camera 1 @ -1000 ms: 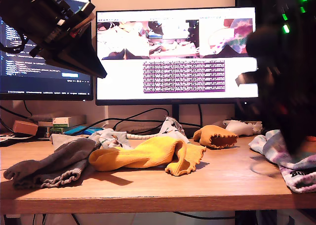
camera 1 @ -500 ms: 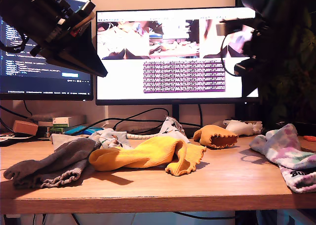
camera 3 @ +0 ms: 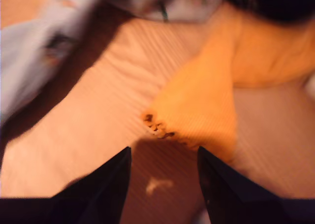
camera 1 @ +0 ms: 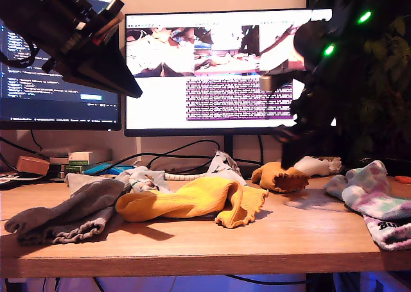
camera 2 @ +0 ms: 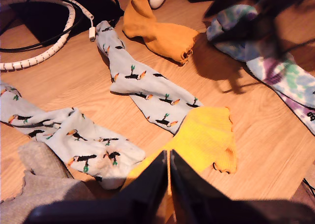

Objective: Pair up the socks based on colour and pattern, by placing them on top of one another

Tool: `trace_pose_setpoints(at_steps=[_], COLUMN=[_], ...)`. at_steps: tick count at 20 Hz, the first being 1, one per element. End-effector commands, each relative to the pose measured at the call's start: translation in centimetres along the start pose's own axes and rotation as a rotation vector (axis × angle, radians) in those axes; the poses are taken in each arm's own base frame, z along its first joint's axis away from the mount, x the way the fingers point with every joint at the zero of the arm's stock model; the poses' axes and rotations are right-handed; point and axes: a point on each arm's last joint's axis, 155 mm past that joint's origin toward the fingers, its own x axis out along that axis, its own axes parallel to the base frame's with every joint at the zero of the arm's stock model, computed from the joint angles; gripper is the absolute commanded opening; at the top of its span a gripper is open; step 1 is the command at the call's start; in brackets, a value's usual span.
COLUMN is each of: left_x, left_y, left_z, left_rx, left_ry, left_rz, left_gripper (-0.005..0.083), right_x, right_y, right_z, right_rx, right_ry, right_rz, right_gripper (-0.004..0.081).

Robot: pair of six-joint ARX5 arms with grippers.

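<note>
- Two mustard socks matter here; the near yellow sock [camera 1: 192, 201] lies at the desk's front, long axis running across the exterior view, frilly cuff toward the far orange sock [camera 1: 279, 176].
- Beside the near yellow sock, on the exterior view's left, the grey sock [camera 1: 67, 215] lies touching it.
- Above it hangs my first gripper [camera 2: 169, 172], clenched and holding nothing.
- Behind the near yellow sock, the orange sock [camera 3: 206, 101] sits curled, frilled cuff facing my second gripper [camera 3: 164, 177], which hovers close, jaws spread and empty; this arm is the nearer one, I judge.
</note>
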Motion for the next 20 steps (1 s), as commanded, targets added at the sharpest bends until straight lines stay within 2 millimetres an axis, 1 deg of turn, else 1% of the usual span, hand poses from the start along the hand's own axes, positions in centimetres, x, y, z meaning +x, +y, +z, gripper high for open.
trace_pose_setpoints(at_steps=[1, 5, 7, 11, 14, 15, 16, 17, 19, 20], left_x=[0.0, 0.1, 0.0, 0.0, 0.1, 0.5, 1.1, 1.9, 3.8, 4.7], left_y=[-0.3, -0.5, -0.8, -1.1, -1.2, -1.1, -0.9, -0.6, -0.1, 0.2], left_z=[-0.4, -0.1, -0.1, -0.1, -0.2, -0.2, -0.3, -0.5, -1.3, -1.7], left_rx=[0.001, 0.004, 0.012, 0.030, 0.030, 0.045, 0.064, 0.069, 0.177, 0.179], left_ry=[-0.005, -0.014, -0.016, -0.016, -0.015, -0.017, -0.019, -0.018, -0.010, -0.008], left_rz=[-0.013, -0.021, -0.040, -0.058, -0.064, -0.063, -0.062, -0.062, -0.062, -0.064], left_gripper=[-0.0022, -0.0022, -0.0022, -0.0022, -0.0022, -0.0020, -0.0002, 0.0050, 0.0232, 0.0304], right_x=[-0.1, 1.7, 2.9, 4.9, 6.0, 6.0, 6.0, 6.0, 5.9, 5.9], right_y=[-1.2, -2.4, -2.3, -1.0, -0.9, -1.1, -1.3, -1.5, -2.0, -2.1], right_z=[2.8, 4.7, 5.0, 4.5, 3.0, 2.6, 2.4, 2.4, 2.1, 2.1], right_rx=[0.057, 0.160, 0.196, 0.256, 0.293, 0.300, 0.304, 0.307, 0.361, 0.392], right_ry=[-0.043, -0.021, -0.004, 0.018, 0.058, 0.067, 0.070, 0.068, 0.074, 0.076], right_rz=[-0.019, -0.004, 0.035, 0.133, 0.146, 0.146, 0.145, 0.142, 0.134, 0.132], right_gripper=[0.0389, 0.0411, 0.0412, 0.0412, 0.0411, 0.0408, 0.0378, 0.0301, 0.0029, -0.0010])
